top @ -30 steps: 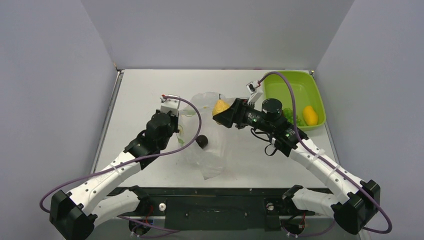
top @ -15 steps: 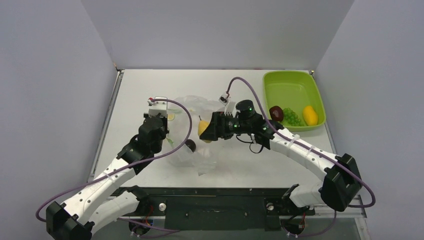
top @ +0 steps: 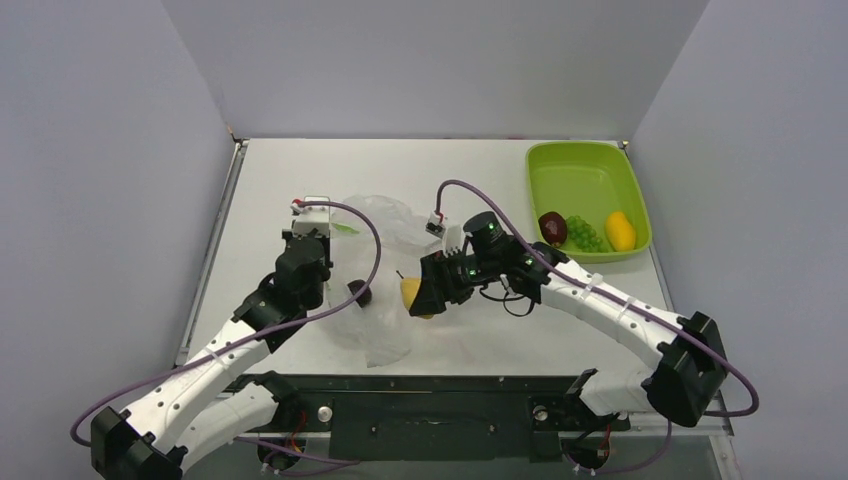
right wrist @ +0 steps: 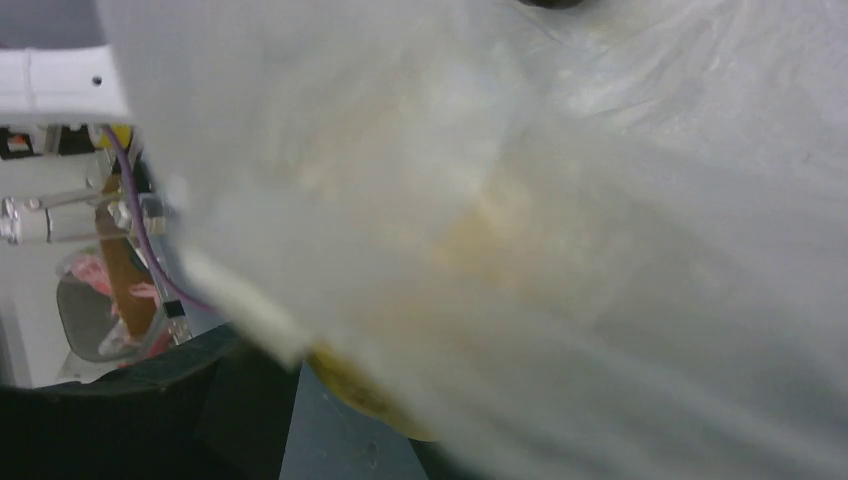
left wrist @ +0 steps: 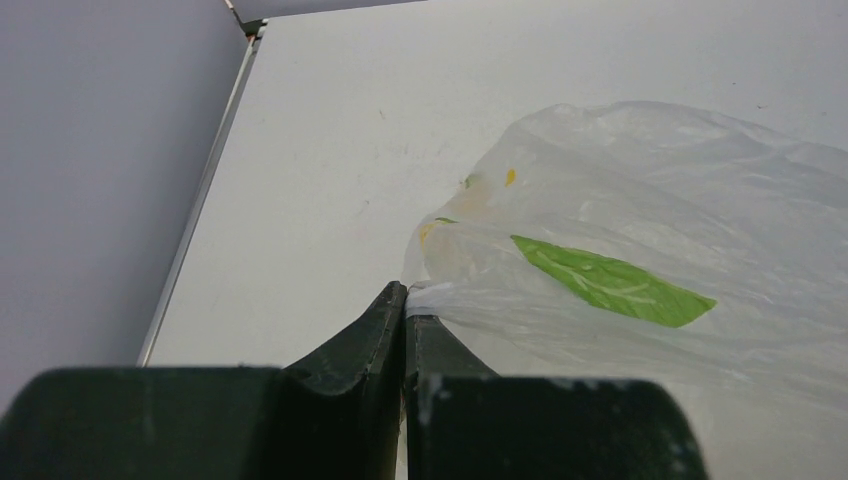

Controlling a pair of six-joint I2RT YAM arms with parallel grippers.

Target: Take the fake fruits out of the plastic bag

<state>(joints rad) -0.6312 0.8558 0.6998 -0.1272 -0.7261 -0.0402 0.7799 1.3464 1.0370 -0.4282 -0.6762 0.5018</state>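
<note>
bag (left wrist: 650, 200) pinched by left gripper (left wrist: 405, 312), pear (top: 408, 291) in right gripper (top: 421, 297)

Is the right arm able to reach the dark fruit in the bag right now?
Probably not: the right pincer grips the yellow fruit, and the plastic bag seems to wrap the dark fruit.

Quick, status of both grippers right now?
The left gripper is closed, pinching the edge of the plastic bag.
The right gripper is closed, holding a yellow fake fruit.
</note>
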